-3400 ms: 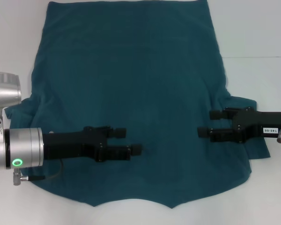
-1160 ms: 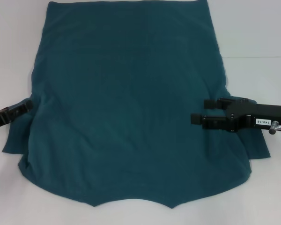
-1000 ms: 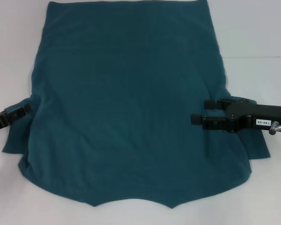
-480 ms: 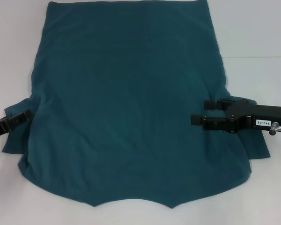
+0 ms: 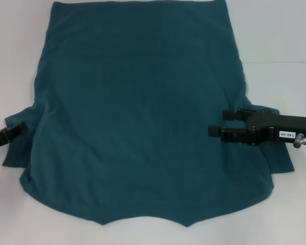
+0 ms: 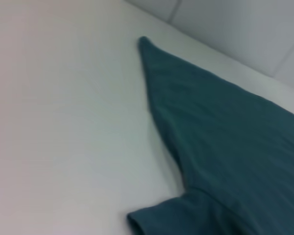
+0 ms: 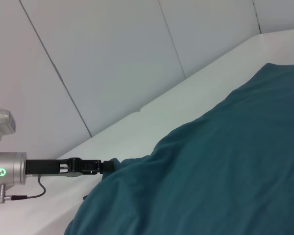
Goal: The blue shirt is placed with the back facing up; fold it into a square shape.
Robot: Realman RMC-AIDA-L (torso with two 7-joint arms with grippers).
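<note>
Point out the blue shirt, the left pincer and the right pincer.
blue shirt [image 5: 137, 117]: head view, middle of its back panel.
left pincer [image 5: 21, 127]: head view, fingertips at the shirt's left sleeve.
right pincer [image 5: 219, 122]: head view, between its two fingertips, over the shirt.

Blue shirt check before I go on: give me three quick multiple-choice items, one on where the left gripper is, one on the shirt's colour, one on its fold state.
1. Where is the left gripper?
A. over the shirt's middle
B. at the shirt's left sleeve edge
C. at the far hem

2. What colour is the blue shirt?
A. dark teal-blue
B. red
C. white

3. What state is the shirt in?
A. folded in half
B. rolled up
C. spread flat, unfolded

Answers:
1 B: the head view shows its tip at the left sleeve.
2 A: plain teal fabric in every view.
3 C: the full body lies open on the white table, both sleeves partly tucked under it, with the right gripper over the right side.
</note>
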